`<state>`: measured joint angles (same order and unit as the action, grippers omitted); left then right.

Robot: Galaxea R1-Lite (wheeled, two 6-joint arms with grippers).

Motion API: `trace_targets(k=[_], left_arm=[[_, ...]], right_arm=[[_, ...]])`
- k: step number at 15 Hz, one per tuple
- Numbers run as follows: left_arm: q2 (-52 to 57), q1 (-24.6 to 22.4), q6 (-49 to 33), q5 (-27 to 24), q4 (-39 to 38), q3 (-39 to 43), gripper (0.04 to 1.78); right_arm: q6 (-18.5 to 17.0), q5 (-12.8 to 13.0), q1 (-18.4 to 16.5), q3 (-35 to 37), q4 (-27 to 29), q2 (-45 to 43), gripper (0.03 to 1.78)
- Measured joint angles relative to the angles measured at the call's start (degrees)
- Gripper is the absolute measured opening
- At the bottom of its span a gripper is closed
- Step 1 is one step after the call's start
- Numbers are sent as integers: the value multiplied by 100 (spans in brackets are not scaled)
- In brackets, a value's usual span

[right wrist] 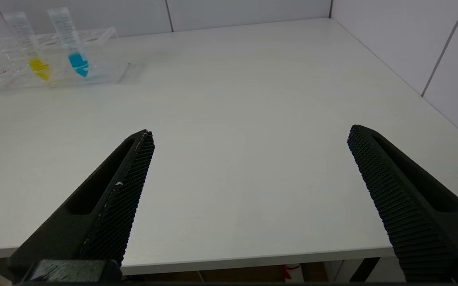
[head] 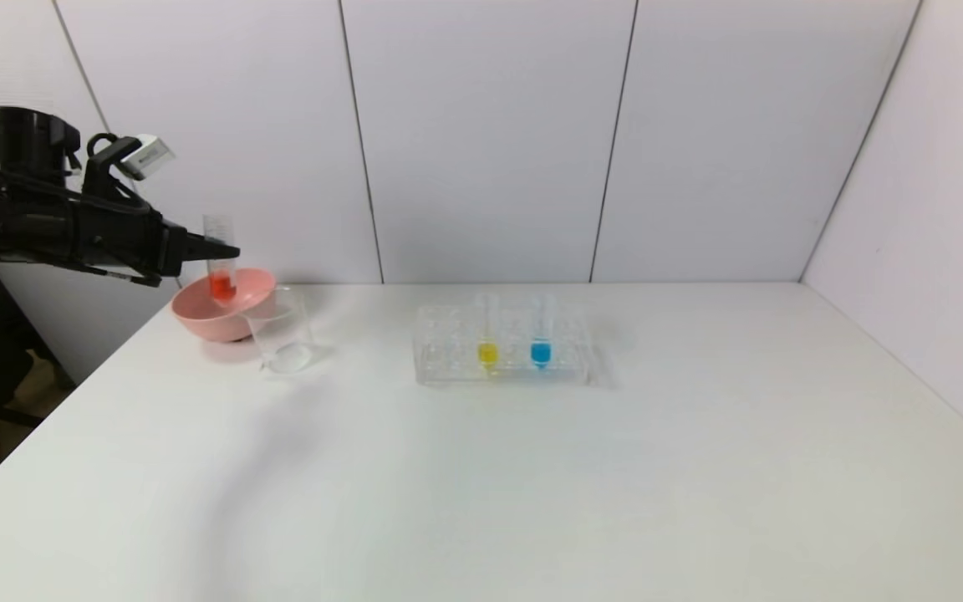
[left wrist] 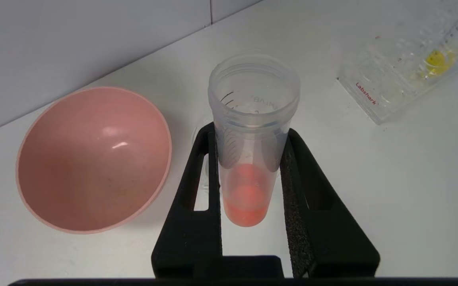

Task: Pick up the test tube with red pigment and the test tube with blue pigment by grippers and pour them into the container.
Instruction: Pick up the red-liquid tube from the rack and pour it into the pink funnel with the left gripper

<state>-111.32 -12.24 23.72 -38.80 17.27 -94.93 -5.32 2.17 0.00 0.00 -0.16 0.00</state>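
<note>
My left gripper (head: 226, 249) is shut on the test tube with red pigment (head: 220, 263), holding it upright in the air at the far left. In the left wrist view the tube (left wrist: 249, 190) stands between both black fingers (left wrist: 296, 178), mouth up, with the red pooled in its tip. The container, a clear beaker (head: 282, 330), stands on the table just below and to the right of the tube. The test tube with blue pigment (head: 541, 339) (right wrist: 76, 59) stands in the clear rack (head: 502, 368). My right gripper (right wrist: 251, 133) is open and empty over the table's front edge.
A pink bowl (head: 235, 322) (left wrist: 94, 159) sits behind and to the left of the beaker, under the held tube. A tube with yellow liquid (head: 487, 343) (right wrist: 38, 65) stands in the rack beside the blue one. White wall panels close the back and right.
</note>
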Motion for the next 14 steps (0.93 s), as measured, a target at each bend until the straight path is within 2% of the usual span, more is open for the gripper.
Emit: trace_targets(k=[5, 7, 10, 14], left_arm=[[-310, 144, 439, 619, 2144, -1574, 46], [-436, 152, 962, 945, 2740, -1781, 46], [-488, 150, 1801, 1301, 3261, -1849, 46], [-513, 238, 2489, 1960, 3339, -1918, 46]], right_arm=[[2, 2, 0, 0, 0, 0, 177], [0, 2, 0, 0, 0, 0, 177], [0, 2, 0, 0, 0, 0, 177], [0, 2, 0, 0, 0, 0, 177]])
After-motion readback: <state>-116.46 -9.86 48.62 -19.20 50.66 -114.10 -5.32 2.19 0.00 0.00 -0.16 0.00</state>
